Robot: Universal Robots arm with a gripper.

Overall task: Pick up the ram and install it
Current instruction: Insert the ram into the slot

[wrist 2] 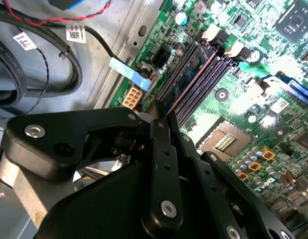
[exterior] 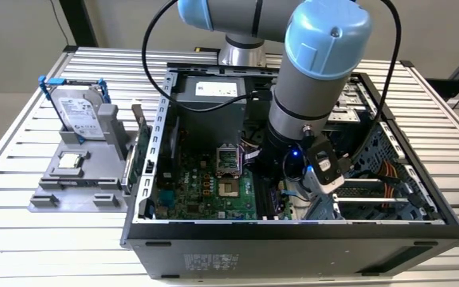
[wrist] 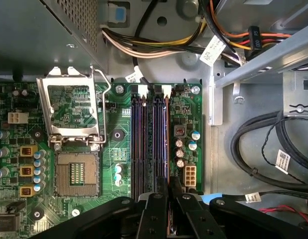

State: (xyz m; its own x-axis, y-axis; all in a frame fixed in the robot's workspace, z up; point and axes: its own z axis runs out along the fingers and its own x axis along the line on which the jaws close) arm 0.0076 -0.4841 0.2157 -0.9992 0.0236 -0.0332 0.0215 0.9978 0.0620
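The ram (wrist 2: 191, 82) shows edge-on as a thin copper-brown strip. It stands in the memory slot nearest the case wall, beside the other dark slots (wrist: 144, 144) on the green motherboard (exterior: 205, 191). My gripper (wrist 2: 161, 110) reaches down into the open computer case (exterior: 293, 230). Its black fingers (wrist: 158, 199) are pinched together on the middle of the ram (wrist: 167, 144). In the first wrist view the gripper (wrist: 168, 188) sits over the middle of the slot, near the tan power connector (wrist: 189, 175). Whether the ram is fully seated is hidden.
An open processor socket (wrist: 77, 172) with its raised metal frame lies beside the slots. Black cable loops (wrist: 263, 149) and a drive-bay rail (wrist: 263, 59) crowd the far side. Outside the case, a grey holder (exterior: 70, 179) carries a silver hard drive (exterior: 78, 113).
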